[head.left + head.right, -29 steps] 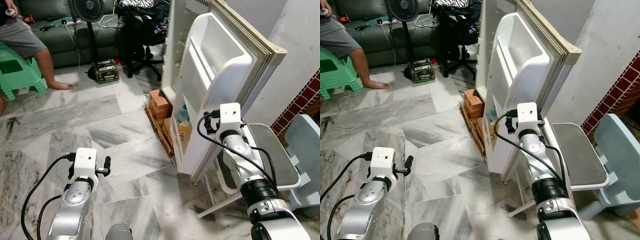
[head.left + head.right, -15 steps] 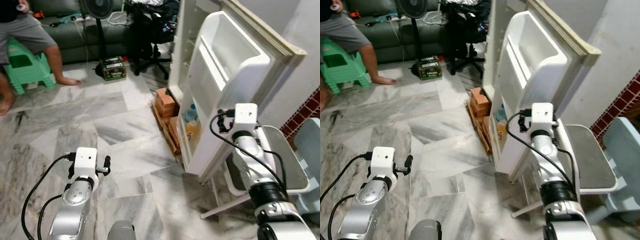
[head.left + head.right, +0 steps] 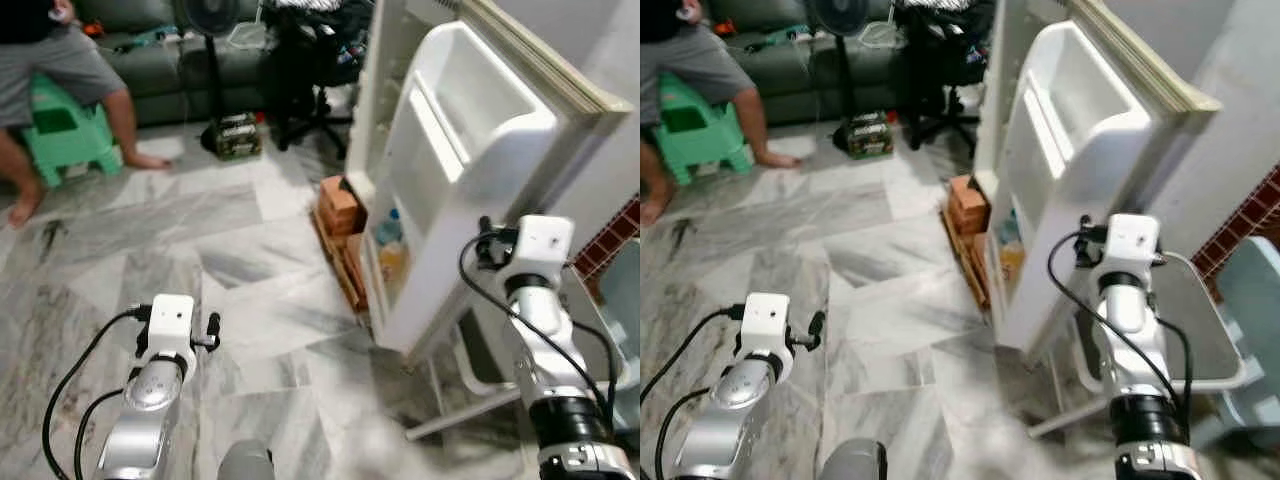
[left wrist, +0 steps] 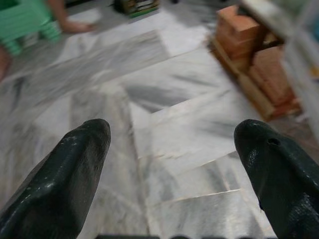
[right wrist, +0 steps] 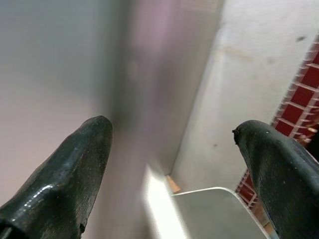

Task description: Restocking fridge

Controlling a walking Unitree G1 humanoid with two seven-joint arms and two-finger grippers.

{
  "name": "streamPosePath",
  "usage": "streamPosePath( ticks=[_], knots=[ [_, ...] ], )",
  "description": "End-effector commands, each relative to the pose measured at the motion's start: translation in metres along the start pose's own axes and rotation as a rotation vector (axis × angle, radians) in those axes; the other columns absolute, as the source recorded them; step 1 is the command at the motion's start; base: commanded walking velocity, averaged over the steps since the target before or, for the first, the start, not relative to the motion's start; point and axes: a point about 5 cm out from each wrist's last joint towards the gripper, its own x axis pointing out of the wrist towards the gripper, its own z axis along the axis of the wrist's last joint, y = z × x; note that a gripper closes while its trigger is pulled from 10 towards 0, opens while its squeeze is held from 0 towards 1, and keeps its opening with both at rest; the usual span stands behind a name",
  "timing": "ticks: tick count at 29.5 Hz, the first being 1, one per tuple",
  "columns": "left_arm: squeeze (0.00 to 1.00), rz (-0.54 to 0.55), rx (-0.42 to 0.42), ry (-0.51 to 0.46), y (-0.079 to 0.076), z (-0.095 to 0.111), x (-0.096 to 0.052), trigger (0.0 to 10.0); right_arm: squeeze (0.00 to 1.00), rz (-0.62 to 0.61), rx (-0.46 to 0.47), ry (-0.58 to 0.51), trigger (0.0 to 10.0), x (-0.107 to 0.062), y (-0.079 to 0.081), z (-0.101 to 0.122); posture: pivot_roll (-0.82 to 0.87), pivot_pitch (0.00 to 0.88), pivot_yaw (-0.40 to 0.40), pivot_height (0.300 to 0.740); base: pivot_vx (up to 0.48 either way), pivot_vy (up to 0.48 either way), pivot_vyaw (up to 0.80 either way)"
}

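Both grippers empty, fingers spread: right gripper (image 5: 172, 164) behind open fridge door (image 3: 455, 190), left gripper (image 4: 172, 164) over floor (image 3: 230, 270).

Grey-veined marble floor (image 3: 250, 270). On it beside the open fridge door (image 3: 450, 190) lie stacked bricks (image 3: 340, 205). Further back stand a green stool (image 3: 60, 135), a fan base with a box (image 3: 238, 135) just beside it, and an office chair (image 3: 310, 90).
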Motion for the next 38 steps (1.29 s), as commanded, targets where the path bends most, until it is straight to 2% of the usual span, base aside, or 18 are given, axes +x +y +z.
streamPosePath(
  ticks=[1, 6, 11, 20, 23, 25, 30, 38],
  knots=[
    [0.0, -0.013, 0.005, -0.024, -0.002, 0.005, 0.002, 10.0, 0.0, 0.016, 0.006, 0.018, 10.0, -0.005, 0.006, -0.003, 0.08, 0.0, -0.007, 0.74, 0.0, 0.48, -0.8],
    [0.0, -0.007, 0.006, -0.027, -0.002, 0.005, 0.001, 10.0, 0.0, 0.057, 0.021, 0.011, 10.0, -0.014, 0.019, -0.003, 0.08, 0.0, -0.012, 0.74, 0.0, 0.0, -0.78],
    [0.0, -0.006, 0.006, -0.028, -0.002, 0.005, 0.002, 10.0, 0.0, 0.072, 0.034, 0.002, 10.0, -0.016, 0.023, -0.001, 0.08, 0.0, -0.011, 0.74, 0.0, 0.0, 0.0],
    [0.0, -0.012, 0.011, -0.022, -0.003, 0.005, 0.003, 10.0, 0.0, 0.105, 0.09, -0.017, 10.0, -0.005, 0.031, 0.011, 0.08, 0.0, -0.009, 0.74, 0.0, 0.0, 0.0],
    [0.0, -0.01, 0.01, -0.022, -0.003, 0.005, 0.003, 10.0, 0.0, 0.157, 0.1, -0.013, 10.0, -0.004, 0.039, 0.012, 0.08, 0.0, -0.011, 0.74, 0.0, 0.0, 0.0],
    [0.0, -0.009, 0.008, -0.022, -0.003, 0.005, 0.003, 10.0, 0.0, 0.192, 0.14, 0.002, 10.0, -0.002, 0.047, 0.013, 0.08, 0.0, -0.012, 0.74, 0.0, 0.0, 0.0],
    [0.0, -0.011, 0.007, -0.023, -0.004, 0.006, 0.003, 10.0, 0.0, 0.253, 0.149, -0.014, 10.0, 0.007, 0.063, 0.021, 0.09, 0.0, -0.013, 0.74, 0.0, 0.0, 0.0],
    [0.0, -0.01, 0.005, -0.02, -0.004, 0.005, 0.003, 10.0, 0.0, 0.261, 0.127, -0.029, 10.0, 0.02, 0.069, 0.03, 0.09, 0.0, -0.016, 0.74, 0.0, 0.0, 0.0]
  ],
)
